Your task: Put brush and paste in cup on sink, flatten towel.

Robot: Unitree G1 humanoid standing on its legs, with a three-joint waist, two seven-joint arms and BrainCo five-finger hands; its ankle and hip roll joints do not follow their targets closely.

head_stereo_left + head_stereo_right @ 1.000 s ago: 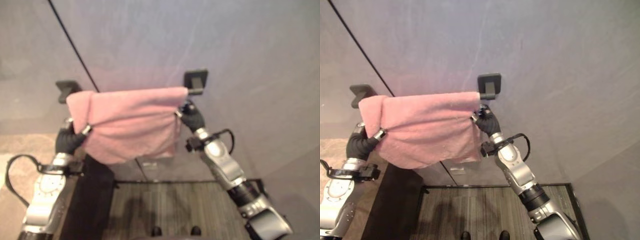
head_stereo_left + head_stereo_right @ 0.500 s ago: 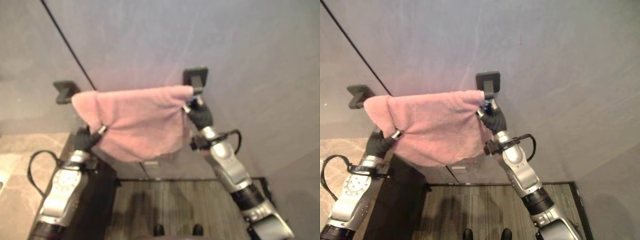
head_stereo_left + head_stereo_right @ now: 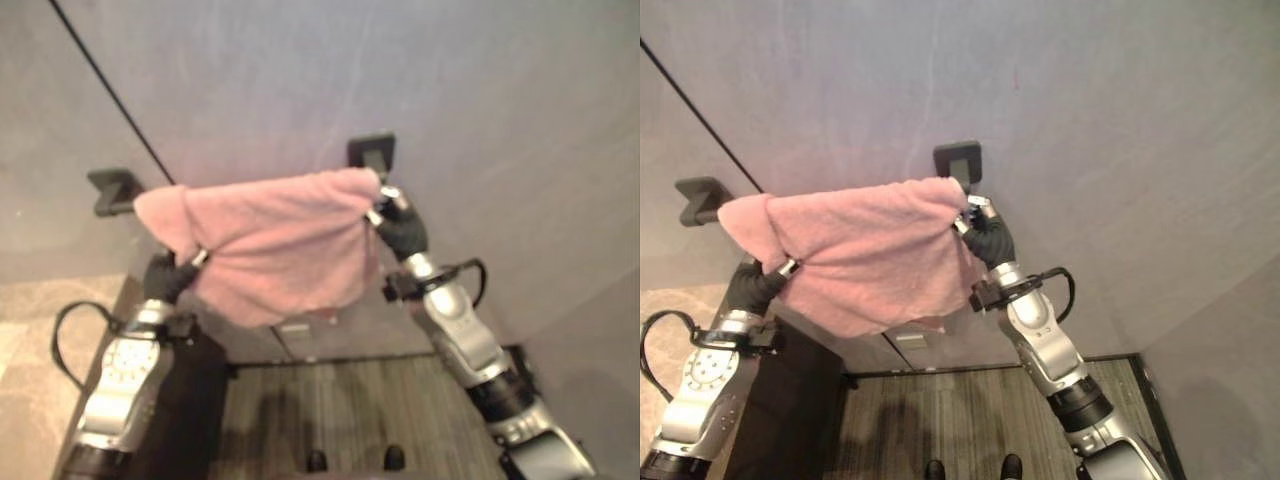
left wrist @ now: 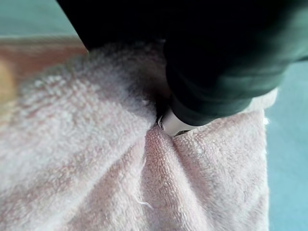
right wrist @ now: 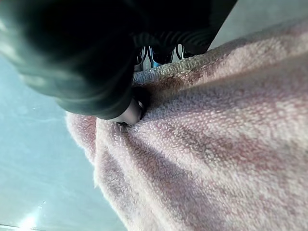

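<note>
a pink towel [image 3: 865, 250] is hanging over a dark wall rail, draped between a black bracket [image 3: 958, 162] at the robot's right and another black bracket [image 3: 698, 197] at its left, against a grey wall [image 3: 1090, 130]. the towel is not lying flat: its upper edge is sagging and bunching, thick at the left end where it is folding over itself, and its lower edge is running at a slant, deeper toward the middle.

the left hand [image 3: 752, 283] is reaching up under the towel's left part, its dark ribbed cover showing below the cloth and a silver finger touching the fabric. in the left wrist view the cloth is gathering into creases that are running toward a silver fingertip [image 4: 172, 124] pressing into it, so this hand is pinching the towel.

the right hand [image 3: 395, 222] is sitting at the towel's right edge, just under the right bracket. in the right wrist view the fabric is puckering in folds around a silver fingertip [image 5: 129, 111] tucked beneath the dark cover, so this hand is clamping on the towel's edge as well.

below the towel a striped floor mat [image 3: 970, 425] is lying on the floor, and a dark cabinet edge [image 3: 185, 400] is standing at the robot's left.
</note>
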